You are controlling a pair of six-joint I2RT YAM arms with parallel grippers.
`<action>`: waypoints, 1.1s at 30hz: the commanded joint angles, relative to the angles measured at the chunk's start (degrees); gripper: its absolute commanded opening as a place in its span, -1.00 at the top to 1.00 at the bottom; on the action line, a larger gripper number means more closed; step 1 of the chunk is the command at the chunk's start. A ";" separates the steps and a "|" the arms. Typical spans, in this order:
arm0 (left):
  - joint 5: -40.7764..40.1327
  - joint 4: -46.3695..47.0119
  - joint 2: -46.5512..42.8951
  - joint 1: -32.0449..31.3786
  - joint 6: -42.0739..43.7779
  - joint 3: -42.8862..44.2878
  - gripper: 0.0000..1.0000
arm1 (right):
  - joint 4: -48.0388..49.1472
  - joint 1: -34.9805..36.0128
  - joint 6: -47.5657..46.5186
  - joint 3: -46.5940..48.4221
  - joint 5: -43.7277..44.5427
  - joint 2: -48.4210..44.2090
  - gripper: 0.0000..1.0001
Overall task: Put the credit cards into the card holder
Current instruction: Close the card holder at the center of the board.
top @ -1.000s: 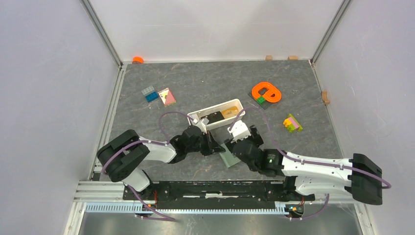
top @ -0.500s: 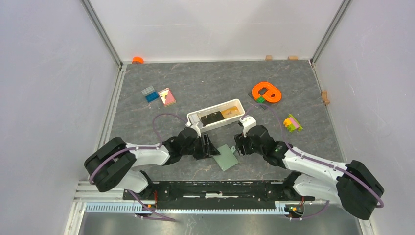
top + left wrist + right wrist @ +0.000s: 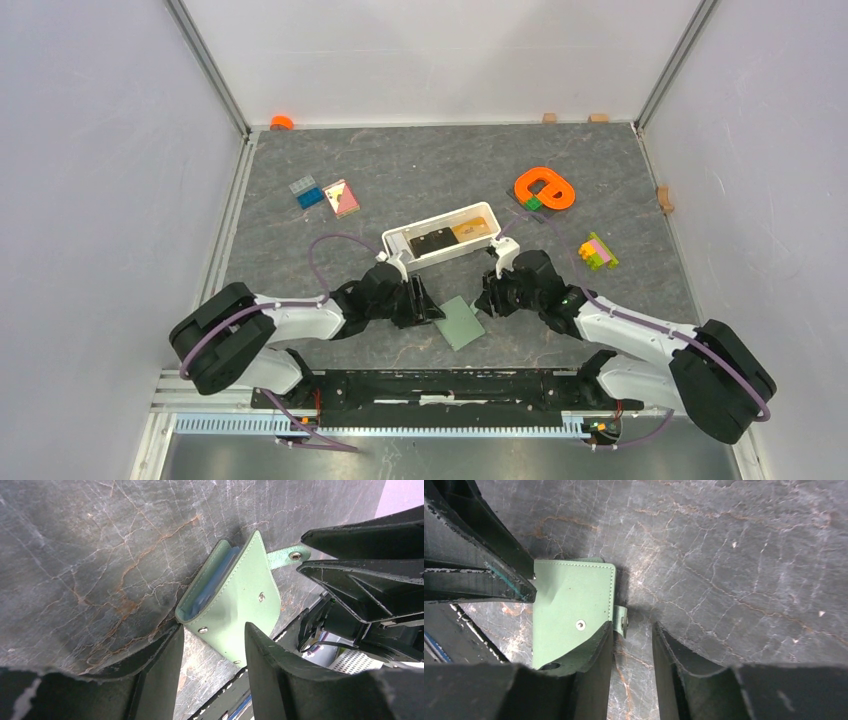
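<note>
— Looking for the card holder (image 3: 460,322)?
— Flat on the table (image 3: 400,170), closed, between left gripper (image 3: 428,303) and right gripper (image 3: 483,300), near the white tray (image 3: 391,243) with a black card (image 3: 432,241) and a tan card (image 3: 468,231). Near corner hidden behind a finger (image 3: 594,670) in the right wrist view.
— Changed?
— Slightly further to the front left than a second ago, no longer under the right arm.
— Heading?
— Long axis diagonal to the table edge, strap toward the right gripper. Both pincers parted, empty.

Sage-green card holder (image 3: 461,322) with pale blue lining (image 3: 214,583) and silver snaps (image 3: 261,597), dark grey desk (image 3: 400,170) marbled with pale and rust-orange veins, white tray (image 3: 440,213), black credit card (image 3: 433,241), tan credit card (image 3: 468,230), black left pincer (image 3: 425,300), black right pincer (image 3: 487,297), purple cables (image 3: 335,238)
</note>
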 commanded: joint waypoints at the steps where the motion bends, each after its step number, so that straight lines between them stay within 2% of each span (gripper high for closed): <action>1: -2.07 -2.82 2.86 -0.31 0.14 0.02 -0.10 | 2.27 -0.31 0.03 1.02 -2.07 0.69 0.27; 5: -2.05 -2.83 3.50 -0.31 0.40 0.30 -0.08 | 2.17 -0.35 -0.06 1.29 -1.87 0.79 0.39; 11: -2.01 -2.87 4.02 -0.40 0.65 0.57 -0.06 | 2.52 -0.35 -0.21 1.60 -2.03 1.35 0.43; 14: -1.97 -2.91 4.29 -0.40 0.73 0.74 -0.05 | 2.44 -0.35 -0.01 1.77 -1.94 1.22 0.54; 23: -1.80 -2.93 4.63 -0.43 0.90 0.83 -0.04 | 1.26 -0.35 -0.04 2.01 -1.54 -0.03 0.46; 33: -1.80 -2.91 4.70 -0.49 0.80 0.74 -0.05 | 0.08 -0.35 0.11 2.19 -1.12 -0.69 0.52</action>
